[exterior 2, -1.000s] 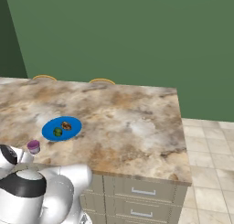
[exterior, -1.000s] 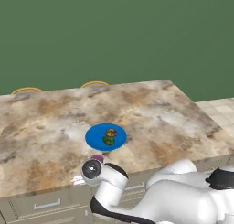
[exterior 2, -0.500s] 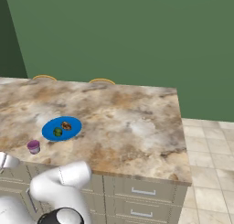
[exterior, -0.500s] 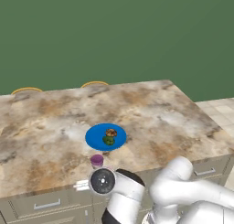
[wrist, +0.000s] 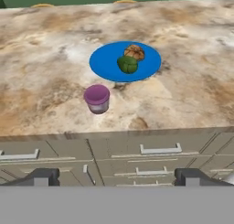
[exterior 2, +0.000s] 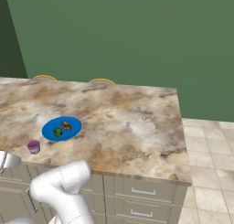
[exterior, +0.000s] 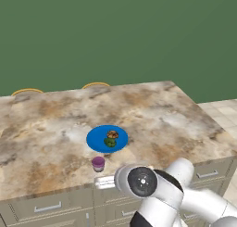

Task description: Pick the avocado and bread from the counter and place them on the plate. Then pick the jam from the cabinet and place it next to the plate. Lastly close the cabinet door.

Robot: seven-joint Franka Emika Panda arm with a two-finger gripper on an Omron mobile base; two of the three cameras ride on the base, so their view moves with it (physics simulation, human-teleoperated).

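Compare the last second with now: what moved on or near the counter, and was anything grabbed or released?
Only the arm moved: it swung back off the counter edge toward the drawers. The gripper is open and holds nothing. The jam stands beside the plate, apart from it, where it stood before. The avocado and bread stayed on the plate.

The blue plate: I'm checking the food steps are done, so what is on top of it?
On the plate sit the avocado and the bread, touching each other. The blue patches beneath them are covered.
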